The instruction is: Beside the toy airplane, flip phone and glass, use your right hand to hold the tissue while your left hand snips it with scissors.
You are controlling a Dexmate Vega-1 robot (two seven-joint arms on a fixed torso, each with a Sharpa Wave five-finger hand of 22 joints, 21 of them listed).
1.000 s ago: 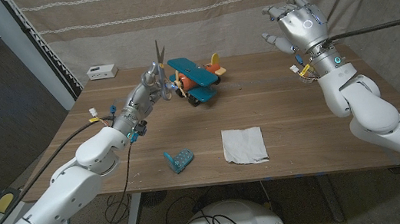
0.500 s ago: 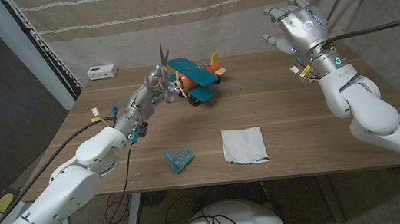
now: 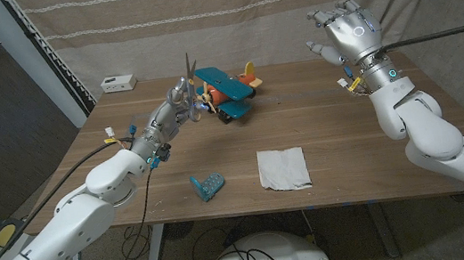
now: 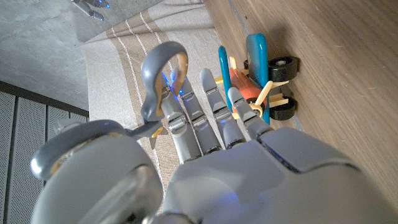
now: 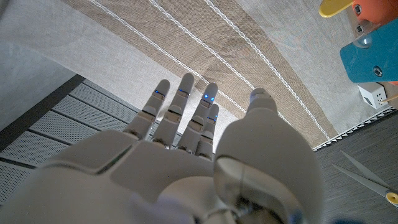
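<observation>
My left hand holds grey-handled scissors above the table's far left part, blades pointing up, right beside the toy airplane. In the left wrist view the scissors' handle loops sit against my fingers, with the teal and orange airplane just past them. The white tissue lies flat near the front edge, right of centre, untouched. My right hand is raised high over the far right of the table, fingers spread and holding nothing; its palm faces the curtain.
A small teal object, perhaps the flip phone, lies left of the tissue near the front edge. A white box sits at the far left corner. A striped curtain hangs behind the wooden table.
My left hand has shifted a little to the right with the scissors, closer to the airplane. The right hand has hardly moved.
</observation>
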